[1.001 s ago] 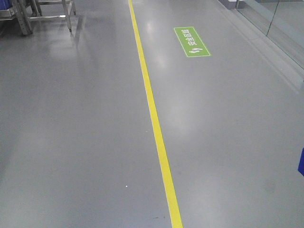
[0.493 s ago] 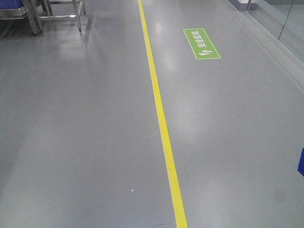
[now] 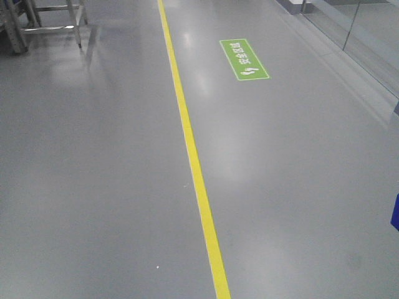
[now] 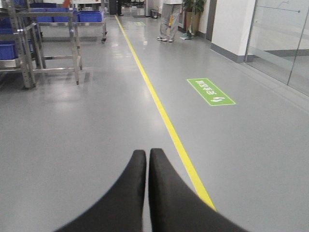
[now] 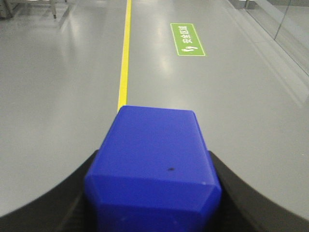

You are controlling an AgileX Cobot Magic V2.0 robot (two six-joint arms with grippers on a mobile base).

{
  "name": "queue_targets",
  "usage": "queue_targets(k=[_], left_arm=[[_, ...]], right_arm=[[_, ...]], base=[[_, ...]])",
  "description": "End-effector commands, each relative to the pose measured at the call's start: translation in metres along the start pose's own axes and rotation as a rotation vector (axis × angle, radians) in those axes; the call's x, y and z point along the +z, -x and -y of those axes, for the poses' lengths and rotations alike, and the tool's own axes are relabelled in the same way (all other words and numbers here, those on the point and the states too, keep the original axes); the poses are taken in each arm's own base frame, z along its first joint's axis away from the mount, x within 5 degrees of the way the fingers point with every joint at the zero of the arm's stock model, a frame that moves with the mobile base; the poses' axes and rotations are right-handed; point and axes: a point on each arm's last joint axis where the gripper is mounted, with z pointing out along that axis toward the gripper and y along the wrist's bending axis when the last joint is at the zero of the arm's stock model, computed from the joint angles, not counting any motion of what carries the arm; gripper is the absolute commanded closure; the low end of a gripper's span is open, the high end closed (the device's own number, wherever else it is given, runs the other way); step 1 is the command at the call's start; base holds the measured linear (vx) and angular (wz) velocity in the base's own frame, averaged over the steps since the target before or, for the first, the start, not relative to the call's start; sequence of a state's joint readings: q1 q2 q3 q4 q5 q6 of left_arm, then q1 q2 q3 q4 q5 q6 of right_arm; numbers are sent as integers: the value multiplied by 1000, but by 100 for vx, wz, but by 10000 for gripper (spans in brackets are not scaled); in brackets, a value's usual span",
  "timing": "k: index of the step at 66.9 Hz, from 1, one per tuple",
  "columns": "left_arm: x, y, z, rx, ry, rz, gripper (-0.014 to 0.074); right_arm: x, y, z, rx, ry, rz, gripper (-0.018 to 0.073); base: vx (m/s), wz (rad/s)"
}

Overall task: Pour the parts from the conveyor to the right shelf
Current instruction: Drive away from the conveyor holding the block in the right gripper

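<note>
The right gripper [image 5: 153, 159] is open just to the width of the blue part [image 5: 153, 140], its black fingers [image 5: 53, 203] clamped against the block's two sides. The left gripper [image 4: 147, 153] has its jaws pressed together with nothing between them. Beyond both lies grey floor [image 3: 93, 187] with a yellow line [image 3: 193, 162], and far back on the left steel racks [image 4: 76, 53] carry blue tubs [image 4: 8, 50] whose contents cannot be seen.

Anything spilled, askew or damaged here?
Nothing stands out. The grey floor shows no spill, the yellow line runs unbroken, the right gripper grips the blue block squarely, and the left gripper is shut, empty.
</note>
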State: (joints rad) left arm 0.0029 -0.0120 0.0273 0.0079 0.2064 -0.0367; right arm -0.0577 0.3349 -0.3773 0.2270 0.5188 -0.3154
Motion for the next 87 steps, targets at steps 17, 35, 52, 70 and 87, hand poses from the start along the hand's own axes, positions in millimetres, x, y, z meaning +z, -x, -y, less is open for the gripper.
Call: queue_targets(k=[17, 35, 52, 70, 87], left_arm=[[-3, 14, 1, -16, -11, 109, 603], [-3, 14, 1, -16, -11, 109, 603], [-3, 14, 1, -16, -11, 110, 603], [-3, 14, 1, -16, -11, 109, 603], [-3, 14, 1, -16, -11, 109, 603]], right_arm=[[-3, 14, 3, -1, -26, 89, 564], [-3, 14, 3, -1, -26, 89, 564], [-3, 14, 3, -1, -26, 89, 564], [-3, 14, 3, -2, -26, 89, 564], [-3, 14, 3, -2, -26, 88, 564]], base=[[26, -16], [38, -2], [52, 8], [59, 13], [58, 7]])
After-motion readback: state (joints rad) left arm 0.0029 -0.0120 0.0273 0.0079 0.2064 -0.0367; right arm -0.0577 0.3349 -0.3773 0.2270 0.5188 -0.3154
